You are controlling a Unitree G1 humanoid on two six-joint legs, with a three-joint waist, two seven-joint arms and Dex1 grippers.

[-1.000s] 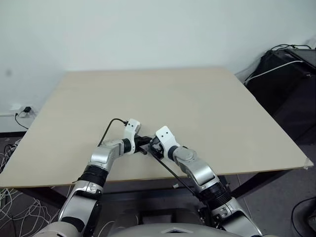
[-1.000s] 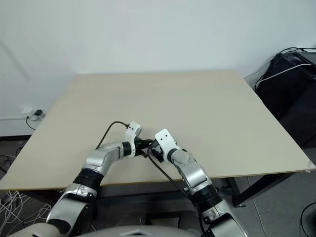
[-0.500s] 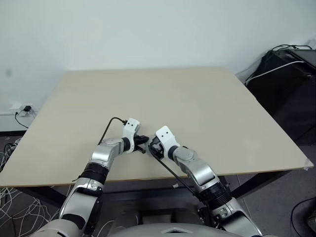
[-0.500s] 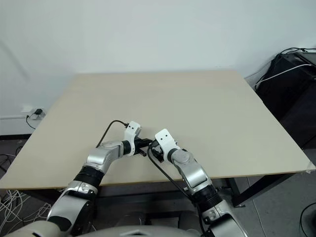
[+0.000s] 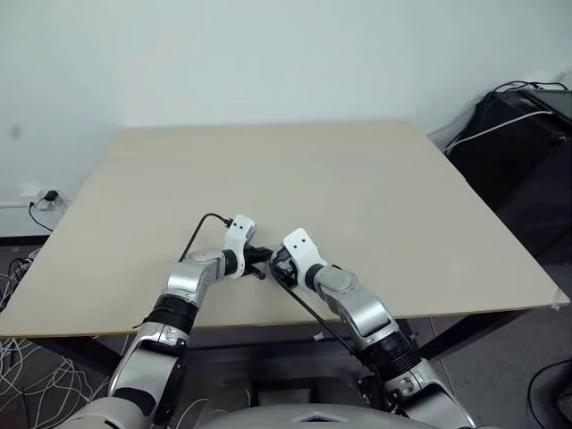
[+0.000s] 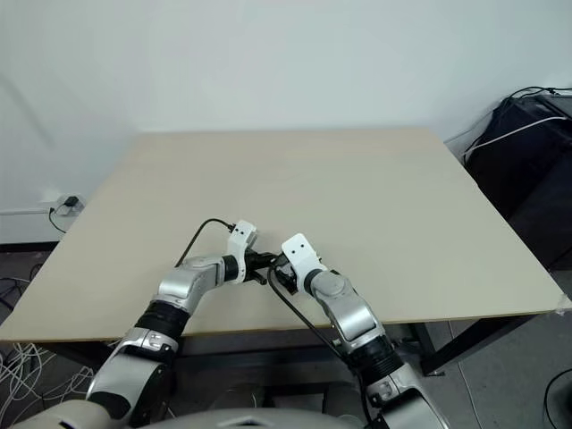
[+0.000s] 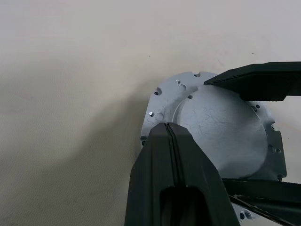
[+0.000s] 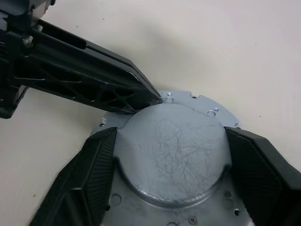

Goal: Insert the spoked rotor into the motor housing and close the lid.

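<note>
The lid [image 8: 169, 150] is a silvery-grey round cap with a scratched raised dome and a flat flange with small holes. It sits on top of the motor housing near the table's front edge. My left gripper [image 7: 168, 126] is shut, and its joined tips rest on the dome's rim [image 8: 157, 98]. My right gripper [image 8: 170, 136] is open; its fingers [image 8: 94, 160] stand on either side of the dome, close against it. In the eye views both grippers [image 5: 261, 259] meet over that spot. The spoked rotor and the motor housing are hidden.
The table's front edge [image 5: 268, 322] runs just behind the grippers. A black bag with a white cable [image 5: 518, 134] sits past the table's right side. A wall socket and loose wires [image 5: 40, 201] are on the left by the floor.
</note>
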